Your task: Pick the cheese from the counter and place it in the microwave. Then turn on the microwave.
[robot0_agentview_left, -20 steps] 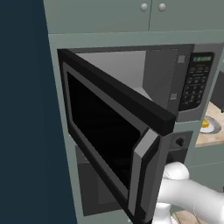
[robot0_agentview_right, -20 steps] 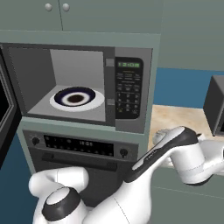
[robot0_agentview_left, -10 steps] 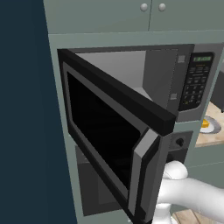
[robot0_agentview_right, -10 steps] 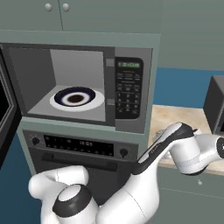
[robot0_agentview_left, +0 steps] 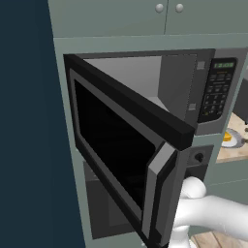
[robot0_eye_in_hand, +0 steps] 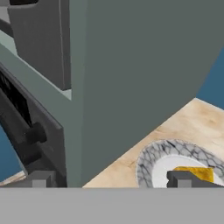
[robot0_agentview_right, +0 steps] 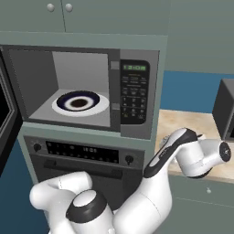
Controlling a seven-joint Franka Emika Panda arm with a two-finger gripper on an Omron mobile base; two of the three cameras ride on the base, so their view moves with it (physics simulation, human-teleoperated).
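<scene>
The end effector stands wide, with nothing between its fingers; in the hand view the two dark tips rise far apart at the bottom edge, one before the oven front, the other before the plate. The cheese, a yellow-orange wedge, lies on a round grey-white patterned plate, and the plate rests on the tan worktop just beside the grey-green cabinet side. The right fingertip partly covers the cheese in that view; whether it touches the cheese cannot be told. In the left base view the same plate with the cheese sits on the worktop to the right of the microwave, below its keypad. In the right base view the white arm reaches from the base toward the worktop to the right of the cabinet column. The microwave is built into that column above a black oven with knobs and a display strip. The microwave door is swung wide open toward the left, with its silver handle at the free edge. Inside the cavity lies a round white turntable, with a dark-rimmed dish on it. The keypad with a green display sits at the right of the cavity. Grey-green cupboard doors with round knobs hang above.
</scene>
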